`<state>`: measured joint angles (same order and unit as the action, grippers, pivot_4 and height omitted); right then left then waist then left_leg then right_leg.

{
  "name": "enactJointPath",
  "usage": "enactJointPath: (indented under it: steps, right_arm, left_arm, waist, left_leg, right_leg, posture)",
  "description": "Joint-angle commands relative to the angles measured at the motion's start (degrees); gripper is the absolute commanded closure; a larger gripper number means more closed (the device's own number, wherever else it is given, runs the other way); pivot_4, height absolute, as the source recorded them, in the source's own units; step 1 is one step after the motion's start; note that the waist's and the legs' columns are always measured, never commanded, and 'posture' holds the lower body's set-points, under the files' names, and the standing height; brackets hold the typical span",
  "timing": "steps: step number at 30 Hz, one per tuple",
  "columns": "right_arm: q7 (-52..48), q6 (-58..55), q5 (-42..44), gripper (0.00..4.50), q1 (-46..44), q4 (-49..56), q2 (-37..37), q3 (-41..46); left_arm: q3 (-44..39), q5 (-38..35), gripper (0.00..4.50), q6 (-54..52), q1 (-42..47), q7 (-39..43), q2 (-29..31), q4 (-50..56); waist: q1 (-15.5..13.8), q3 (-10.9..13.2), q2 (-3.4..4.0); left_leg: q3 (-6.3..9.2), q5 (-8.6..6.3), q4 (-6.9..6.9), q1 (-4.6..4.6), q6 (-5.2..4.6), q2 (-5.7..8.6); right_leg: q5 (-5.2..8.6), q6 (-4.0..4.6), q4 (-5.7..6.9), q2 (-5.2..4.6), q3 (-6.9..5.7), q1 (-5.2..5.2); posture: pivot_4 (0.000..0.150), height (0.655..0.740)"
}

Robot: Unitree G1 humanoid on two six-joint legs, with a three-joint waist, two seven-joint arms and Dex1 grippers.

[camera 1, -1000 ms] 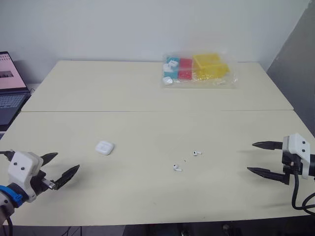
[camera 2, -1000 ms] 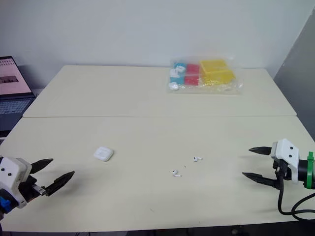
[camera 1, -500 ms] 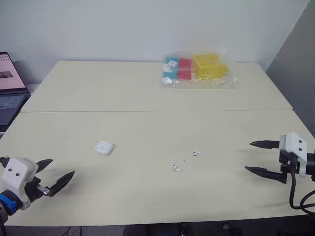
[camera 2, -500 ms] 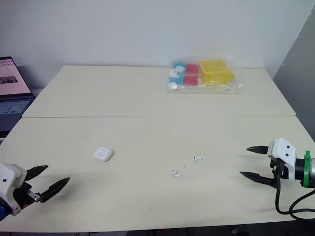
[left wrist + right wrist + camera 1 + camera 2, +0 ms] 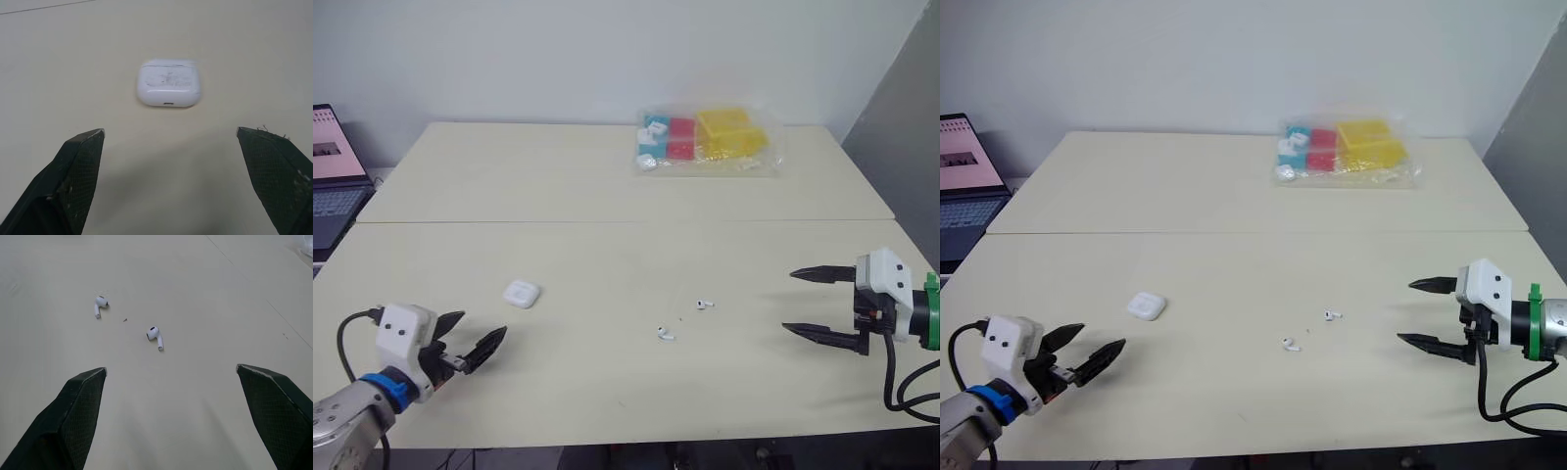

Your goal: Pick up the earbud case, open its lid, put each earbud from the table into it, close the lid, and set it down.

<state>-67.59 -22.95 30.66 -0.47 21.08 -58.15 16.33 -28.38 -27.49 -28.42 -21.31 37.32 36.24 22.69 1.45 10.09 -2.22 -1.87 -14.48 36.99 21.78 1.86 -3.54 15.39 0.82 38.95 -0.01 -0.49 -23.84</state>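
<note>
Reaching for the earbud case (image 5: 168, 89): left jaws gape empty, facing it. Next, straddle it and close; right jaws hang open, empty.

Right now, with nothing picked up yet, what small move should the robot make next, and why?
Probably ease the left gripper forward until its open fingers straddle the earbud case. The case lies shut on the table ahead of that gripper, centred between its fingers in the left wrist view, untouched; picking it up comes first.
</note>
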Motion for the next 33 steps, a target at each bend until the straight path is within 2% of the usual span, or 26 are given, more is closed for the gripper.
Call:
enactJointPath:
  steps: [1, 7, 33]
  right_arm:
    - [0.7, -5.2, 5.2, 0.05, -5.4, 5.2, -1.6, -0.6]
    - [2.0, -7.7, 5.9, 0.05, -8.1, 6.1, -1.2, -1.3]
    - [-1.1, -6.2, 3.8, 0.05, -8.3, 4.0, -1.5, -2.4]
  left_arm:
    - [2.2, 1.8, 0.0, 0.7, 3.0, -1.3, 0.4, -0.9]
    - [2.4, 1.1, 0.0, 0.1, 5.7, -1.0, 0.5, -2.1]
    - [1.1, 0.3, 0.0, 0.6, 2.2, -2.6, -1.3, 1.9]
  waist:
    - [0.0, 0.0, 0.0]
    - [-0.2, 0.0, -0.04]
    - [-0.2, 0.0, -0.04]
  left_leg:
    - [0.0, 0.0, 0.0, 0.0, 0.0, -0.01]
    - [-0.01, -0.01, -0.02, 0.09, 0.0, -0.03]
    - [-0.01, -0.01, 0.0, 0.06, 0.0, -0.05]
  right_leg:
    - [0.0, 0.0, 0.0, 0.01, -0.01, 0.0]
    - [0.03, 0.04, -0.06, 0.04, -0.09, -0.01]
    - [0.02, 0.04, -0.03, 0.02, -0.08, 0.0]
  posture:
    - [0.15, 0.74]
    - [0.15, 0.74]
    - [0.15, 0.74]
